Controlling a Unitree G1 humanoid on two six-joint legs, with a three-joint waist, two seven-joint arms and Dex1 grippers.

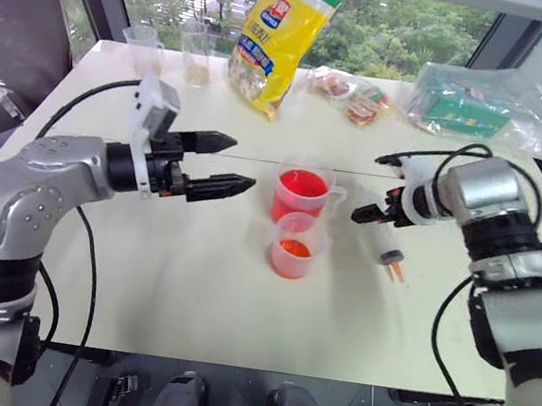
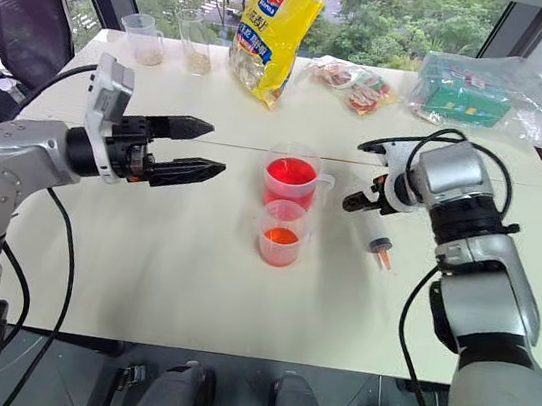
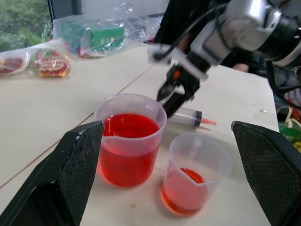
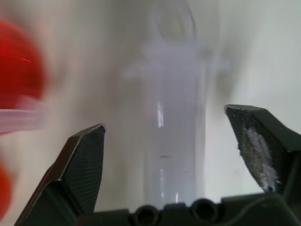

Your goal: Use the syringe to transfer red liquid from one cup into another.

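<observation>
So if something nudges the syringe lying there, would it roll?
Probably a little: the syringe has a round barrel lying flat on the smooth table, though its finger flange likely stops a full roll. It looks stiff and light.

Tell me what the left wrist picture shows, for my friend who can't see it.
Two clear cups of red liquid stand on a table: a fuller taller cup and a shorter cup. Behind them, the right claw is open over a syringe lying flat.

I count two red-tinted cups, two clear cups at the table's far edge, one syringe, one yellow bag, two small snack packets, one large clear bag.
</observation>
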